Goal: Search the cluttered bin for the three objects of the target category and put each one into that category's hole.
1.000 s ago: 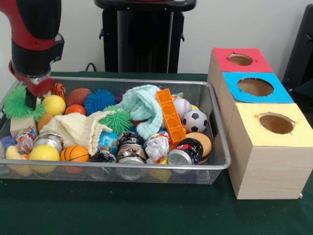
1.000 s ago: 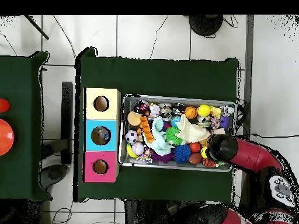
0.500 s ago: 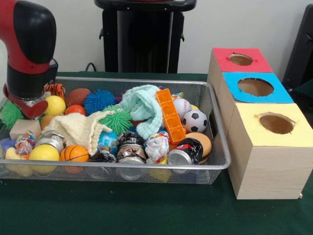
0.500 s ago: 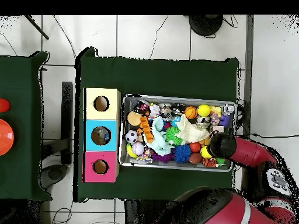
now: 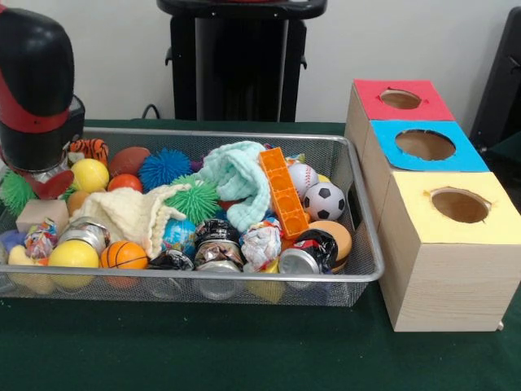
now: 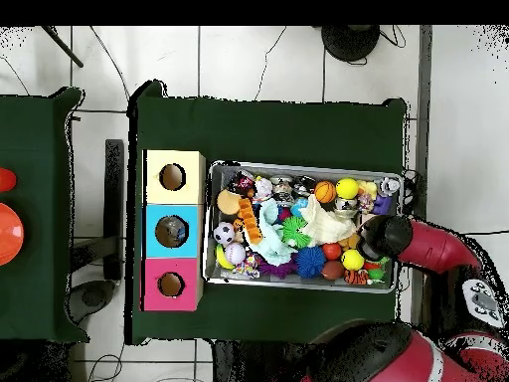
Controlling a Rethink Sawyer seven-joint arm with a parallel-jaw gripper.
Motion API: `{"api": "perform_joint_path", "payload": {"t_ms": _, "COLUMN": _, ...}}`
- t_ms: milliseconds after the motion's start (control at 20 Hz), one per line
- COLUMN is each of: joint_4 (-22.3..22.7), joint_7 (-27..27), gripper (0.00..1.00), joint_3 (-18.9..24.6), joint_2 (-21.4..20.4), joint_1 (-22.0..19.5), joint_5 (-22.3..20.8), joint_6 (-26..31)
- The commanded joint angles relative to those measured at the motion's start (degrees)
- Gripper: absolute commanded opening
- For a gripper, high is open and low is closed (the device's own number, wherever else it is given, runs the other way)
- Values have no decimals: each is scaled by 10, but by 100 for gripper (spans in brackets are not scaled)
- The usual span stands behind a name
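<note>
Bin (image 5: 358,273): gripper (image 5: 47,183) sits at its left end (grip state unreadable) beside the green spiky ball (image 5: 16,191); lift straight, clearing the rim.

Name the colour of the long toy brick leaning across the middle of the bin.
Orange brick; the front view shows it best.

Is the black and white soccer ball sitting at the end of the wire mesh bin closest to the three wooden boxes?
Yes, the black and white soccer ball lies by the wire mesh bin's end wall, beside the wooden boxes.

Wire-mesh metal bin (image 5: 358,244), matt wood boxes (image 5: 440,285), soft knit cloth (image 5: 122,213), glossy plastic block (image 5: 283,192), green felt tbl (image 5: 244,350)
</note>
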Motion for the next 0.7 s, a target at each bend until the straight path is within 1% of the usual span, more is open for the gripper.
{"api": "perform_joint_path", "payload": {"t_ms": 50, "joint_4": 22, "joint_7": -186, "gripper": 0, "joint_3": 133, "joint_2": 113, "joint_1": -121, "joint_5": 5, "joint_6": 92}}
{"api": "perform_joint_path", "payload": {"t_ms": 100, "joint_4": 31, "joint_7": -185, "gripper": 0, "joint_3": 145, "joint_2": 114, "joint_1": -129, "joint_5": 11, "joint_6": 93}}
{"api": "perform_joint_path", "payload": {"t_ms": 300, "joint_4": 59, "joint_7": -160, "gripper": 0, "joint_3": 181, "joint_2": 126, "joint_1": -149, "joint_5": 24, "joint_6": 68}}
{"api": "perform_joint_path", "payload": {"t_ms": 500, "joint_4": 83, "joint_7": -128, "gripper": 0, "joint_3": 205, "joint_2": 126, "joint_1": -157, "joint_5": 22, "joint_6": 21}}
{"api": "perform_joint_path", "payload": {"t_ms": 550, "joint_4": 89, "joint_7": -116, "gripper": 0, "joint_3": 208, "joint_2": 123, "joint_1": -156, "joint_5": 15, "joint_6": -3}}
{"api": "perform_joint_path", "payload": {"t_ms": 600, "joint_4": 95, "joint_7": -98, "gripper": 0, "joint_3": 206, "joint_2": 119, "joint_1": -151, "joint_5": 2, "joint_6": -39}}
{"api": "perform_joint_path", "payload": {"t_ms": 700, "joint_4": 99, "joint_7": -64, "gripper": 0, "joint_3": 197, "joint_2": 115, "joint_1": -139, "joint_5": -20, "joint_6": -92}}
